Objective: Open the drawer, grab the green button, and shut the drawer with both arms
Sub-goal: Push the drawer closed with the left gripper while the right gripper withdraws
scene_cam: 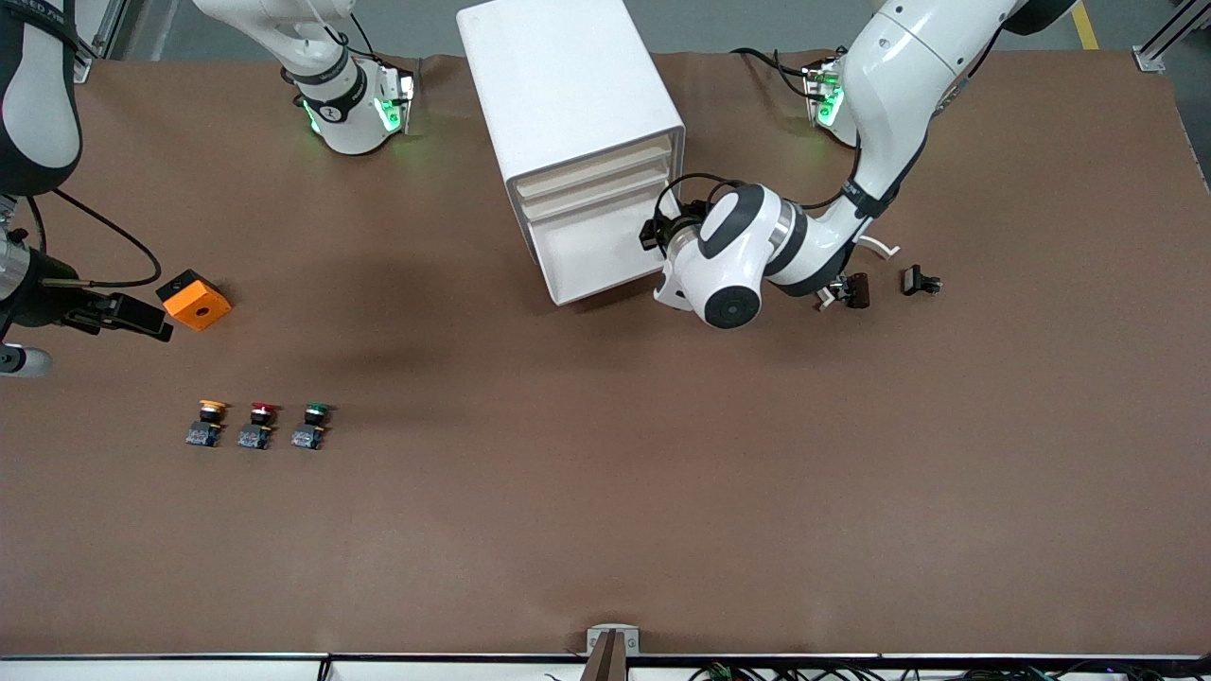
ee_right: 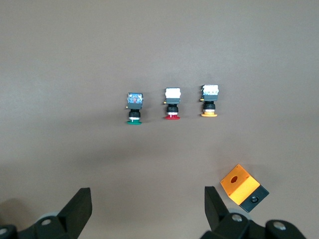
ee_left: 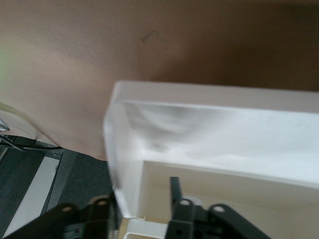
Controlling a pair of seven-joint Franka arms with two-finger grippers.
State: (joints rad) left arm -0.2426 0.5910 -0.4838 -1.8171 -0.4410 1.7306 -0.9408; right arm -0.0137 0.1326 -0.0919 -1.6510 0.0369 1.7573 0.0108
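Right now my left claw (ee_left: 140, 205) is at the front corner of the white cabinet (scene_cam: 568, 95), its fingers (ee_left: 178, 199) parted on either side of the cabinet's side wall, and the lower drawer (scene_cam: 591, 251) just beside it sits partly open. My right claw (ee_right: 147, 214) hangs spread wide and empty over the bench (scene_cam: 662, 473) by an orange block (scene_cam: 196, 300). The green button (ee_right: 133, 107) stands well apart from it, in a row with a red-capped button (ee_right: 172, 103) and a yellow-capped button (ee_right: 210, 101).
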